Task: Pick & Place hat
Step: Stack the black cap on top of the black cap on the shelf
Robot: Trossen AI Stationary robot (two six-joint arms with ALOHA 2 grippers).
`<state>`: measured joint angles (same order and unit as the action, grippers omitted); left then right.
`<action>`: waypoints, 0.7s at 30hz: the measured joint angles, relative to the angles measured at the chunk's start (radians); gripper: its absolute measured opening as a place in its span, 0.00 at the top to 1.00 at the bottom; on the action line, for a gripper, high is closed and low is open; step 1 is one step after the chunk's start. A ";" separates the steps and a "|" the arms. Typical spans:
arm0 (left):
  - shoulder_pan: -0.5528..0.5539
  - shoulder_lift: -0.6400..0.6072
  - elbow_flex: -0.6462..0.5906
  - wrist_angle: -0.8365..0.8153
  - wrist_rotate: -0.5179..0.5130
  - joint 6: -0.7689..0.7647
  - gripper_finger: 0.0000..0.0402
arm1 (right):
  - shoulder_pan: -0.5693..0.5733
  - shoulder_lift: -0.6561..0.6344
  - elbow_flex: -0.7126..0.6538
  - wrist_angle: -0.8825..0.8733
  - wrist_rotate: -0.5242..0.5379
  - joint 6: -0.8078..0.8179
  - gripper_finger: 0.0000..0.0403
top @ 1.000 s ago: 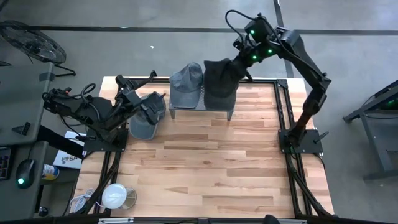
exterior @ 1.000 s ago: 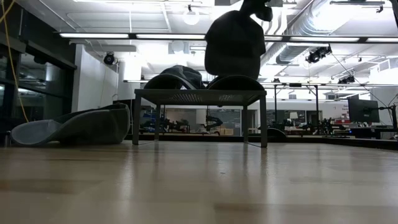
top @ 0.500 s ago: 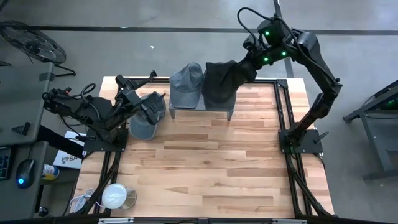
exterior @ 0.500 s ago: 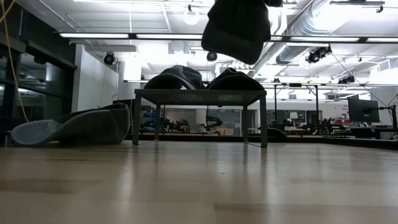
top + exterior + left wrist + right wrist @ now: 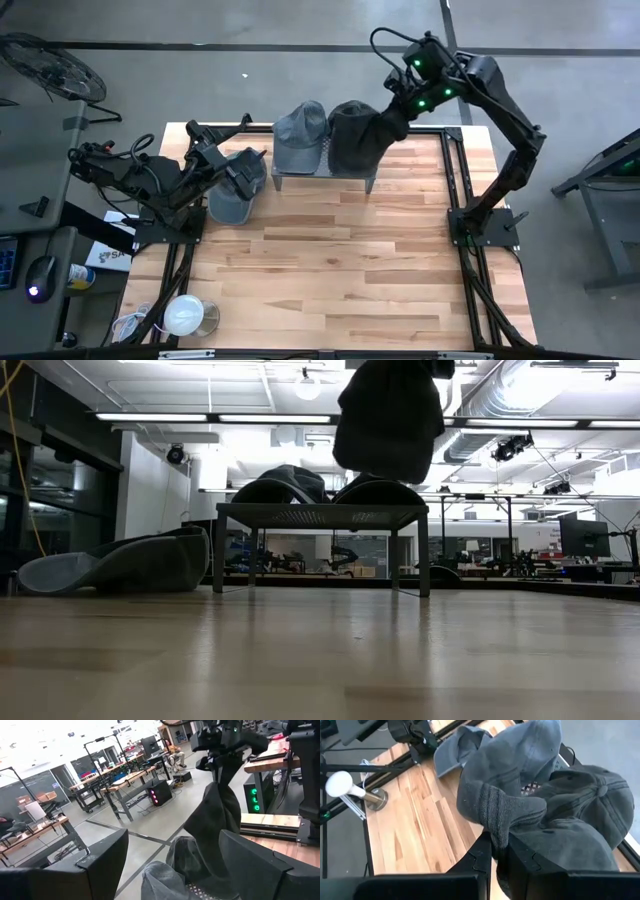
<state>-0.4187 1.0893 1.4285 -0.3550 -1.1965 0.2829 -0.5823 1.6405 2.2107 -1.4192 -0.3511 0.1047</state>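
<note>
Three caps (image 5: 299, 135), one knit beanie (image 5: 372, 138), one small metal stand (image 5: 322, 176) and two robot arms (image 5: 505, 140).

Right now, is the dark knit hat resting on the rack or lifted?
Lifted: the knit hat hangs from the right gripper, above the rack.

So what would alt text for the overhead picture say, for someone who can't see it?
The right arm's tool dangles a dark knit hat above a small rack holding two caps. The left arm rests at the table's left edge, tool open over another cap.
</note>
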 joint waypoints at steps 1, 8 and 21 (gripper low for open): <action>0.000 0.000 0.000 0.000 0.000 0.000 0.23 | 0.000 0.000 -0.007 -0.001 0.000 0.000 0.95; 0.000 0.000 0.000 0.001 0.000 -0.001 0.23 | 0.000 0.000 -0.045 0.005 0.000 -0.008 0.95; 0.000 0.000 0.000 0.001 -0.001 -0.002 0.23 | 0.000 -0.005 -0.002 0.020 -0.011 -0.023 0.95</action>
<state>-0.4188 1.0895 1.4284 -0.3542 -1.1973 0.2813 -0.5823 1.6356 2.2084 -1.3997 -0.3622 0.0818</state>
